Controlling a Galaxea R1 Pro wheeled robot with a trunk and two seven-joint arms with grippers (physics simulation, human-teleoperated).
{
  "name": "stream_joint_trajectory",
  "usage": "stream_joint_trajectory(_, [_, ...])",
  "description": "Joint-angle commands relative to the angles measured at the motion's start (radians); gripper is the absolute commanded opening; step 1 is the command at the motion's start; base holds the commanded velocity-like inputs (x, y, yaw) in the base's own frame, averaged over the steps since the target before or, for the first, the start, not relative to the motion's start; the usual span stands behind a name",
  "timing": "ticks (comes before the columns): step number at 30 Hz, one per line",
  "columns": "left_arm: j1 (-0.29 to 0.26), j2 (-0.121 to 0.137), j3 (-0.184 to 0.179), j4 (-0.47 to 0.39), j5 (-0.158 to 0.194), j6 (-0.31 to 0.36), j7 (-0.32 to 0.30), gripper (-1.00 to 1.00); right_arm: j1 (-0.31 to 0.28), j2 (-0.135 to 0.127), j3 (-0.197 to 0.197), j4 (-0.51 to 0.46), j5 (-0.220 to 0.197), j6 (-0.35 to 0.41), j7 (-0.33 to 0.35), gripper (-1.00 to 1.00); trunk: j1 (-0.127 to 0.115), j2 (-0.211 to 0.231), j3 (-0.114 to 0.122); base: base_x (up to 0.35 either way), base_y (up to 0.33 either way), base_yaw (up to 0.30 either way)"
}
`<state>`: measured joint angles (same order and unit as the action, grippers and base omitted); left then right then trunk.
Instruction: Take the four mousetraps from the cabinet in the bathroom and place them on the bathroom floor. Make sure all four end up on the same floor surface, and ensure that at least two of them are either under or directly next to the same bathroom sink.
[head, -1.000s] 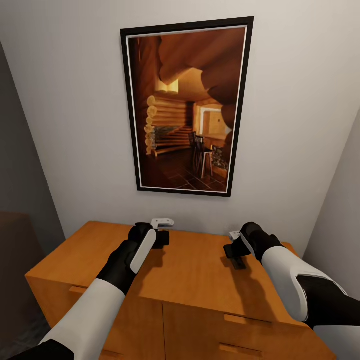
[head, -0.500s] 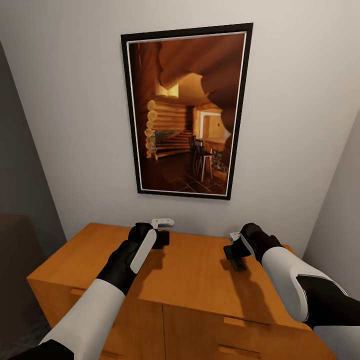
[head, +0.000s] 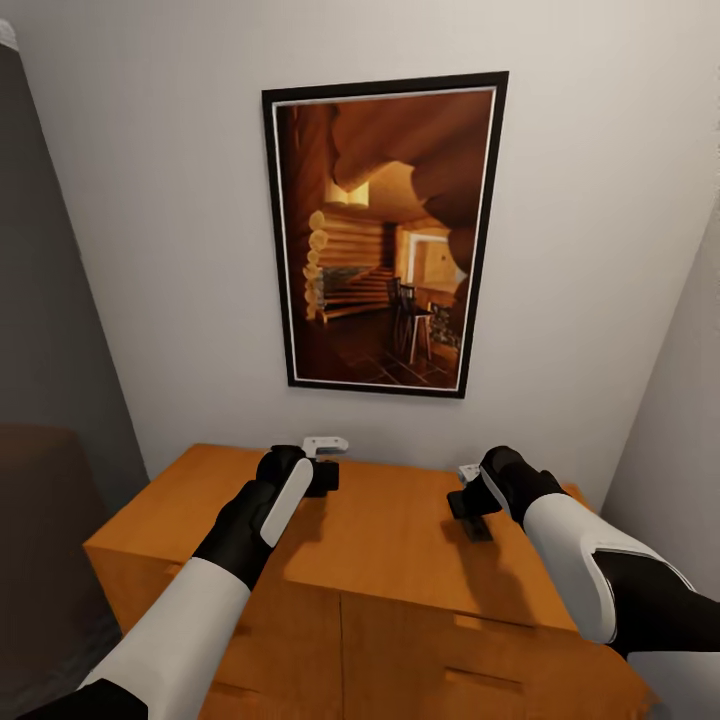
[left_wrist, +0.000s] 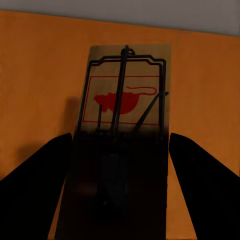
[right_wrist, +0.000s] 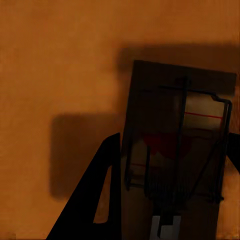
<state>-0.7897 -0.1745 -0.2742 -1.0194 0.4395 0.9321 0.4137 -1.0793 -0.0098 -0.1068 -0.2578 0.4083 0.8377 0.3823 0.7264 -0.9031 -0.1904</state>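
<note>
Mousetraps between each end effector's fingers, above cabinet.

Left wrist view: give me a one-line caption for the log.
Mousetrap with a red mouse print held between the left gripper fingers above the orange cabinet top.

Both arms share one look: smooth white shells on the forearms, matte black rounded wrist joints. The left arm carries a long white oval panel set along its black wrist section. The right arm has a bulkier white shell with a black band cutting across it. Each ends in small black-and-white hardware. The fingers render as flat, featureless black wedges.
</note>
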Motion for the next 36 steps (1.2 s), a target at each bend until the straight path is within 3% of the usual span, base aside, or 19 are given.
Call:
stream_joint_trajectory(1, [-0.001,0.0,-0.001,-0.001,0.01,0.002,0.01,-1.0,-0.001,0.001,-0.008,-0.001,0.009,0.004,0.007,-1.0,-0.004,0.006,0.002,-0.247,0.175,0.0])
stream_joint_trajectory(36, [-0.001,0.0,0.0,-0.001,0.011,0.002,0.007,-1.0,-0.001,0.003,-0.005,-0.003,0.018,0.002,0.007,-1.0,-0.138,0.251,0.111,-0.25,0.18,0.0])
